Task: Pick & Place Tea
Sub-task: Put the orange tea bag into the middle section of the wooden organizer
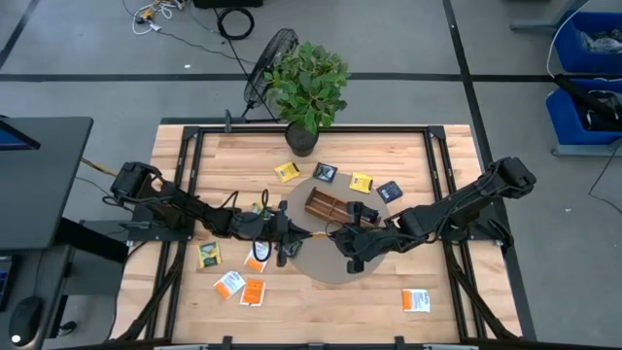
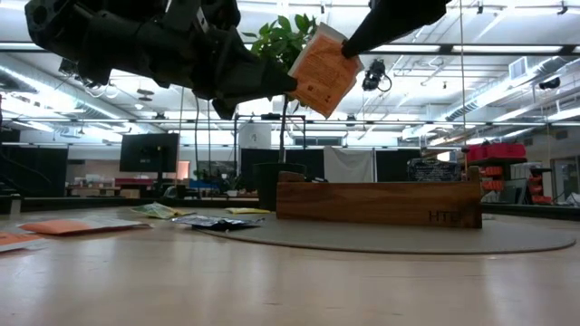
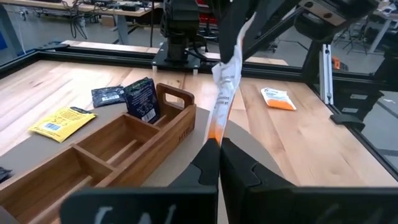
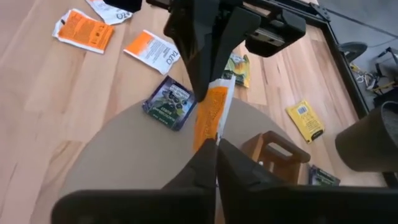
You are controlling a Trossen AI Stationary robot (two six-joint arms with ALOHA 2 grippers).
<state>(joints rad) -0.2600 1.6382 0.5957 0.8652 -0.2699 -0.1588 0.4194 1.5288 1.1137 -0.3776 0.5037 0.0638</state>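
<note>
An orange-and-white tea packet (image 2: pixel 320 77) hangs in the air between both grippers, above the round mat and just to the near side of the long wooden box (image 1: pixel 329 206). My left gripper (image 1: pixel 294 234) reaches in from the table's left and is shut on it. My right gripper (image 1: pixel 336 237) reaches in from the right and is shut on it too. Other packets lie flat on the table: yellow (image 1: pixel 287 172), dark blue (image 1: pixel 325 173), green (image 1: pixel 209 255), orange (image 1: pixel 253 293) and white-with-orange (image 1: pixel 416 300). My left gripper pinches the packet's orange edge (image 3: pixel 215 129) between its two fingers, coming roughly level from the table's left. The packet stands on edge and tilted, lifted clear of the mat. My right gripper pinches the opposite, upper edge of the packet (image 4: pixel 212 129) between its two fingers, slanting down from the table's right. The packet spans the short gap between the two grippers, clear of the table.
The wooden box (image 3: pixel 127 146) sits on the round grey mat (image 1: pixel 316 262), with a dark blue packet (image 3: pixel 142 99) leaning in its end compartment. A potted plant (image 1: pixel 309 86) stands at the far edge. A black frame rails the table's sides. A white-with-orange packet lies on the wood at the near right.
</note>
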